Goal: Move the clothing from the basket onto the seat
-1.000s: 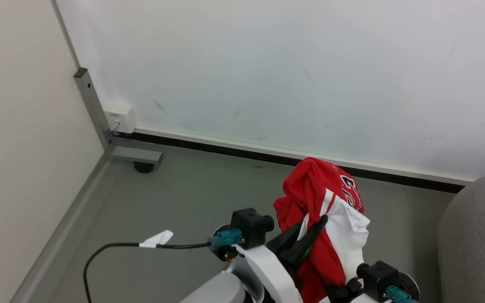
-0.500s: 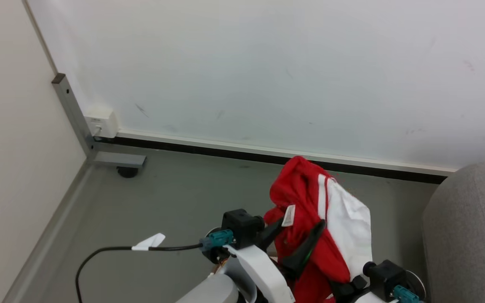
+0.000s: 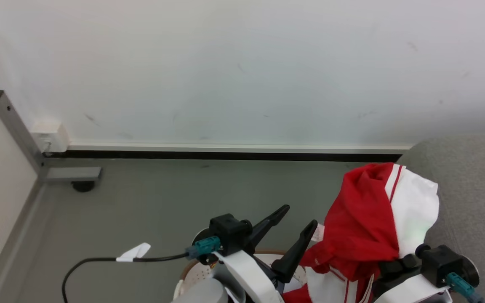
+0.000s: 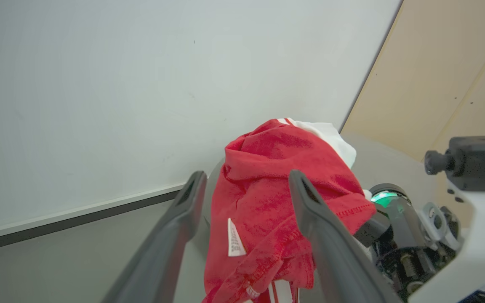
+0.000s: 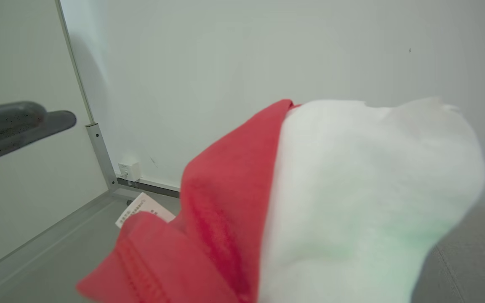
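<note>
The red and white clothing [image 3: 369, 223] hangs bunched over my right gripper [image 3: 387, 198], whose fingers are hidden under the cloth; in the right wrist view the clothing [image 5: 331, 202] covers them too. My left gripper [image 3: 298, 215] stands open and empty just left of the garment, apart from it. In the left wrist view the clothing [image 4: 267, 198], with a small white tag, shows beyond my left gripper [image 4: 246, 174]. The basket [image 3: 196, 273] peeks in at the bottom, below my left arm. The grey seat [image 3: 470, 189] lies right beside and behind the garment.
A white wall with a dark baseboard [image 3: 225, 155] runs across the back. A metal post with a foot and caster [image 3: 74, 174] and a white wall box [image 3: 49, 136] stand at the left. A black cable with a white tag [image 3: 133, 252] trails from my left wrist over the grey floor.
The head camera has turned right, bringing more of the seat into view. The clothing has swung right with my right arm, out from around my left fingers, which now stand free.
</note>
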You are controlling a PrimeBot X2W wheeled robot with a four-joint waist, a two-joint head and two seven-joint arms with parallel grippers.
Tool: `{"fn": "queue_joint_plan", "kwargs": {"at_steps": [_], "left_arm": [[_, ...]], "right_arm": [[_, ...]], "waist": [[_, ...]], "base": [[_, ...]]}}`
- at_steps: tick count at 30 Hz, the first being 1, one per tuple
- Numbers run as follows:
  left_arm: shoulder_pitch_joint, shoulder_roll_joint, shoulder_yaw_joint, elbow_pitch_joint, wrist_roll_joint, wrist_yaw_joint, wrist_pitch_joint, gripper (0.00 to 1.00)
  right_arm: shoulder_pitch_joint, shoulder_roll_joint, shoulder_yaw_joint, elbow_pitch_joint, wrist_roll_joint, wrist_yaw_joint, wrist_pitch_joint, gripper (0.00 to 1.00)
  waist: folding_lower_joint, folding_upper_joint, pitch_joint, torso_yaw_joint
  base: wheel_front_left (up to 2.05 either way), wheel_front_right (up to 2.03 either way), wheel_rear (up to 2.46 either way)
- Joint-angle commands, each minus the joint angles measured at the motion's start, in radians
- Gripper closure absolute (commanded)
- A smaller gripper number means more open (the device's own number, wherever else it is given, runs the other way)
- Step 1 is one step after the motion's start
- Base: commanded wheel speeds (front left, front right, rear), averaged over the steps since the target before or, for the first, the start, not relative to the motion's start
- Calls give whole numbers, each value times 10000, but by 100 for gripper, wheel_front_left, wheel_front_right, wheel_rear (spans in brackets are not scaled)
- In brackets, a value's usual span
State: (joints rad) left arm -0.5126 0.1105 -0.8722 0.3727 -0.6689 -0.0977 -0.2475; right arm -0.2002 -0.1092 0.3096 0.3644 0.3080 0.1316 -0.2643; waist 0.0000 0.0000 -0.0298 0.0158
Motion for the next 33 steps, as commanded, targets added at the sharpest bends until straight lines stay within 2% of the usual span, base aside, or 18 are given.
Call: {"fn": "queue_joint_plan", "kwargs": {"at_steps": [1, 10, 20, 26, 33], "left_arm": [[159, 85, 27, -61, 162, -42, -56, 0], [417, 213, 162, -24, 686, -53, -163, 0], [872, 125, 772, 6, 1714, -74, -167, 0], [996, -28, 1121, 91, 2088, -179, -170, 0], [1113, -139, 1309, 168, 2383, -278, -170, 0]], "right_arm": [[76, -157, -205, -164, -70, -18, -1, 100], [213, -493, -1106, -1023, -330, -18, -1, 100], [114, -717, -1099, -1411, -300, -18, -1, 100], [169, -779, -1107, -1536, -186, -18, -1, 100], [32, -849, -1092, -1558, -84, -18, -1, 100]], "waist": [[0, 0, 78, -520], [0, 0, 201, -2381], [0, 0, 436, -4264], [0, 0, 494, -4790], [0, 0, 542, -4951]], "base": [[0, 0, 0], [0, 0, 0], [0, 0, 0], [0, 0, 0], [0, 0, 0]]}}
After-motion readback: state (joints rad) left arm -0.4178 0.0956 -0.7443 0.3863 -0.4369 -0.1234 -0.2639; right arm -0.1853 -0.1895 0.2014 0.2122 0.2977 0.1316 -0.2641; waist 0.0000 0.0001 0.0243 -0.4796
